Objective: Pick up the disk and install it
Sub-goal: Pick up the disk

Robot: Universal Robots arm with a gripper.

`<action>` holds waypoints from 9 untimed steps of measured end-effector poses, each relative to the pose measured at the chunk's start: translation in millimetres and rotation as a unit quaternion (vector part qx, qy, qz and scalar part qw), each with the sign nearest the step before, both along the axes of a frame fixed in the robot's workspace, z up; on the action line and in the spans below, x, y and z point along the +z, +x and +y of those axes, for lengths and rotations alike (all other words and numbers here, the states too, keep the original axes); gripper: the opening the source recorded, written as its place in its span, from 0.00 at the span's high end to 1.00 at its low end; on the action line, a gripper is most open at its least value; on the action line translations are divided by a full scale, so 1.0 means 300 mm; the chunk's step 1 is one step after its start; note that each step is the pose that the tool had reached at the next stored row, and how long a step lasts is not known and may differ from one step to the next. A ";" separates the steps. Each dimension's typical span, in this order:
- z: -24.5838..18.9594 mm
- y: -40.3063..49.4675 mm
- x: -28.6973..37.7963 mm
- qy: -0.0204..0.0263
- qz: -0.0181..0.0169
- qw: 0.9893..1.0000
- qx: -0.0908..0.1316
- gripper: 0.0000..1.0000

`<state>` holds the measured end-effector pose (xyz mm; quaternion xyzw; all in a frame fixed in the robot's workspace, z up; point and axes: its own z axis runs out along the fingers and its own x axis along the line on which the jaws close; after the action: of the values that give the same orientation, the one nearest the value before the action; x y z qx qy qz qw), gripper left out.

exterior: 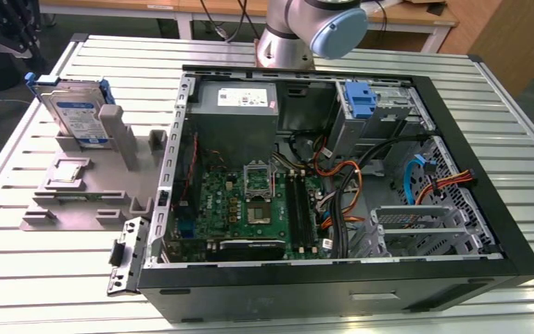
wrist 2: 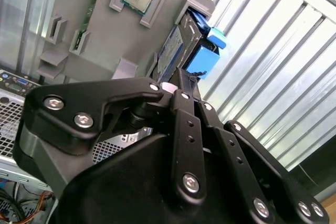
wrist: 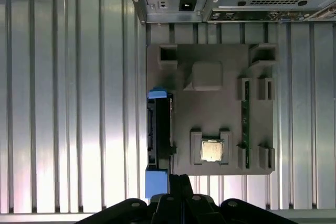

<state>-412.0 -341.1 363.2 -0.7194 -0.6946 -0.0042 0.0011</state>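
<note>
Slatted metal table: carries all items. Open computer case: lies on its side, interior exposed. Robot arm: stands behind the case. Grey holder: on the table, just beside the case on the exterior view's left. Disk: upright on edge in the holder, at the side away from the case, not yet picked up. Gripper: fingers clenched together on nothing, above the holder near the disk's blue end and clear of it. Processor chip: seated flat in a holder recess.
</note>
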 end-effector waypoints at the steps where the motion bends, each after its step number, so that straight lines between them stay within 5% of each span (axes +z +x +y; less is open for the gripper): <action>1: 0.002 0.000 -0.001 0.000 0.000 1.000 0.000 0.90; 7: 0.006 -0.005 -0.010 0.000 0.000 1.000 -0.002 0.89; 9: 0.007 -0.006 -0.012 0.000 0.000 1.000 -0.003 0.77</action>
<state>-413.9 -338.9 359.6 -0.7211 -0.6928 -0.0041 0.0011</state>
